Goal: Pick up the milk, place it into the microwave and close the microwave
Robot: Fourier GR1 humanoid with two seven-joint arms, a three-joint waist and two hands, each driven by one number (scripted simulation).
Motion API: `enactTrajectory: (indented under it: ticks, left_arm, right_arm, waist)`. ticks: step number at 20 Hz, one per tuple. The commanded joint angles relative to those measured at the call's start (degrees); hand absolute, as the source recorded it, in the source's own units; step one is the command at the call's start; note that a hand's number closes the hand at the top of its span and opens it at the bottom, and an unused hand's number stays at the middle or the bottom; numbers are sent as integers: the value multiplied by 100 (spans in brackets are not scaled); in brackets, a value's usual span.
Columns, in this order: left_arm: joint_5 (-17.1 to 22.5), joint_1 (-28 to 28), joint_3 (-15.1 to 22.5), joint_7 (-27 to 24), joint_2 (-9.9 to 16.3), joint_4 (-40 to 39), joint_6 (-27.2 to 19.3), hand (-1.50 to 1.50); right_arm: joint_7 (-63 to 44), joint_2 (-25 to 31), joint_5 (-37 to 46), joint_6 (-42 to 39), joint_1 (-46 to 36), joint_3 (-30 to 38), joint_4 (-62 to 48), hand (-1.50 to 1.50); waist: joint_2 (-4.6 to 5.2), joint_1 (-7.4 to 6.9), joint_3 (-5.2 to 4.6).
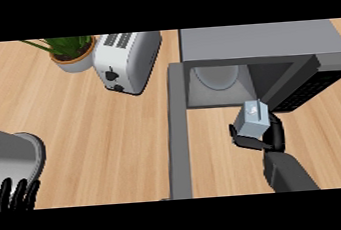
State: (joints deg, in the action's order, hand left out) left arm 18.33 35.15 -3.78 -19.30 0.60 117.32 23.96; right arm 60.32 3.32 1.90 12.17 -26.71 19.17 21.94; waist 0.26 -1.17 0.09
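A pale wooden counter (94, 137) fills the room's working space, its grain running from near to far. The biggest thing on it is the grey microwave (261, 40), standing at the far right with its door (177, 131) swung wide open toward the near edge, the round turntable plate (217, 77) showing inside. Left of it stands a silver toaster (127, 60), and beside that a potted plant (71, 53) in a pale pot. A curved grey metal object (13, 153) sits at the near left, and the left hand (13, 195) rests there with fingers straight and spread upward. The right hand (260, 137) is curled round the milk (254, 118), a small light-blue carton held upright just before the microwave's opening.
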Motion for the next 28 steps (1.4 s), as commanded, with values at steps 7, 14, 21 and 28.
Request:
enactTrajectory:
  ticks: [7, 14, 21, 28]
  left_arm:
    - [221, 212, -250, -189, 18, -117, 316, -150]
    - [279, 302, -164, 40, 40, 40, 269, -150]
    - [151, 341, 50, 143, -56, 249, 248, -150]
    - [332, 386, 48, 265, -58, 484, -26, -150]
  right_arm:
    - [582, -155, -172, -55, 308, -77, 590, 150]
    - [-723, -328, -308, 128, 1611, -1242, 2954, 150]
    - [-2118, -263, 72, 386, 3259, -2078, 5477, 150]
    - [-2770, -325, -709, -390, 3754, -2559, 6877, 150]
  waist:
    - [-34, 75, -8]
    - [-73, 174, -18]
    - [-68, 194, -19]
    - [-40, 137, -9]
